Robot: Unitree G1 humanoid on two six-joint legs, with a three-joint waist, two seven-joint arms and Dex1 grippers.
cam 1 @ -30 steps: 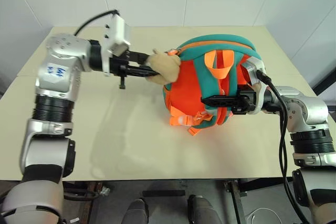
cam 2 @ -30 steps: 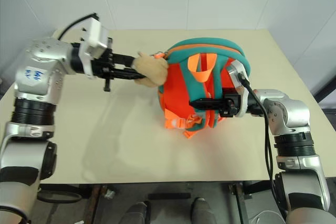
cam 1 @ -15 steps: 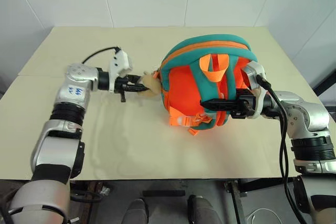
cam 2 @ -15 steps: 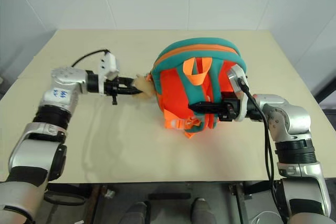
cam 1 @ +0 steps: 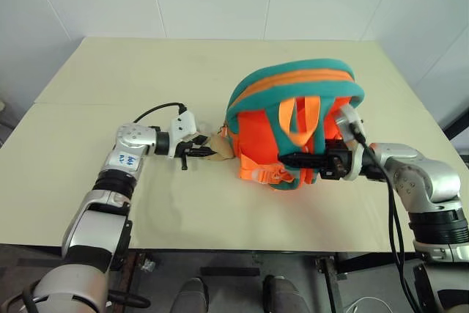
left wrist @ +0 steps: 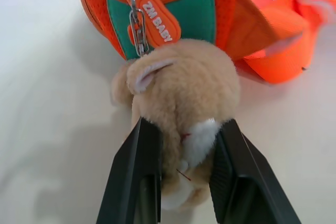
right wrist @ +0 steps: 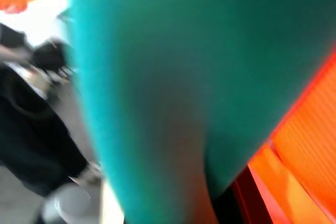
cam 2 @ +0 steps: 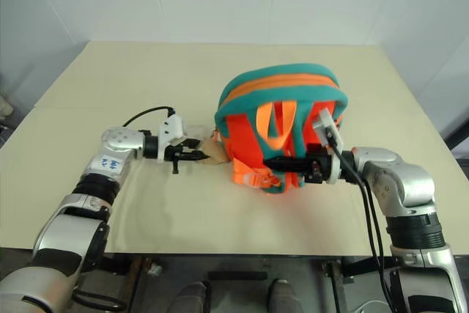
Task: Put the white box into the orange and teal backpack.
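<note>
I am holding the tan plush animal (left wrist: 178, 103) in my left gripper (left wrist: 185, 182), and the two black fingers (left wrist: 137, 171) are pressing on it from either side, squeezing the soft fur between them. The plush is hanging by a short metal chain beside an orange zipper tab (left wrist: 156, 19) lettered "ZM BABY", which is clipped to the edge of the orange and teal backpack (cam 1: 293, 119).

The backpack is sitting on the pale desk (cam 1: 110, 71), a bit right of the middle, and it is standing up with its teal rim on top and its orange straps facing me. The plush is lying on the desk just beside the backpack's left side, so my left gripper is sitting low, near the surface.

My right gripper (cam 1: 289, 159) is reaching in level from the right, across the front of the backpack, among the orange webbing and the teal strap. Its fingers are nearly shut, but I cannot tell whether they are gripping anything. In my right wrist view a broad band of teal fabric (right wrist: 173, 87) is running very close to the camera, with orange material (right wrist: 304, 145) beside it.

An orange buckle (cam 1: 260, 175) is dangling at the bottom front of the backpack, close to the desk.
</note>
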